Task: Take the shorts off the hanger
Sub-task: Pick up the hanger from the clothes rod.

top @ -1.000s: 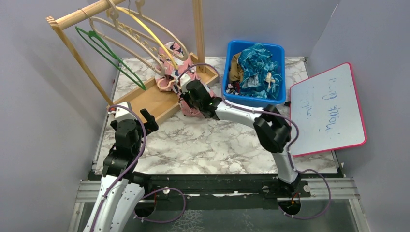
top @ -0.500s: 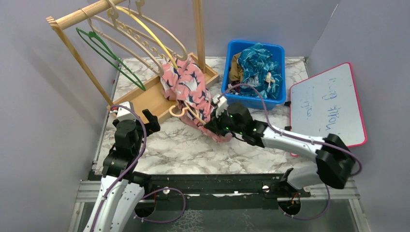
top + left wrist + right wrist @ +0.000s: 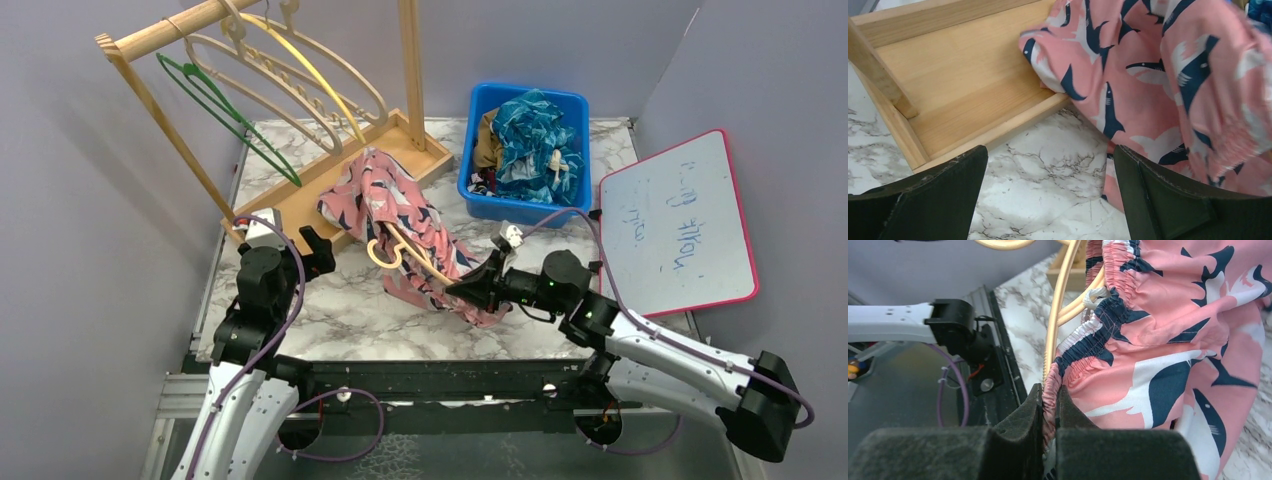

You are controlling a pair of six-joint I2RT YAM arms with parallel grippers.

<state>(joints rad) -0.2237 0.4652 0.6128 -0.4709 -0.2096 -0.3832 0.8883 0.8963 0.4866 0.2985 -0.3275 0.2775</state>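
A: shorts (image 3: 398, 215), where?
B: pink with a navy-white shark print, sprawled from the wooden tray (image 3: 300, 205) edge over the marble table (image 3: 350, 300) toward the near right. pale hanger (image 3: 1056, 315) sits inside the waist

A: grippers?
B: right gripper (image 3: 1048, 392) pinched tight on the gathered elastic waistband, hanger arm just beside the pads. left gripper (image 3: 1048, 160) fingers wide apart, nothing between them, over marble next to the tray edge

A: handling?
B: light, thin, floppy. should drape and drag, probably catches on the hanger ends. elastic rim is the thickest bit, so the waistband looks like the right hold. hanger is stiff, likely needs pinning by the left

A: surface, room?
B: marble looks smooth, hanger may skate. blue bin (image 3: 468, 150) of clothes just behind, whiteboard (image 3: 680, 225) on the right, rack (image 3: 170, 30) with spare hangers back left, grey walls close in
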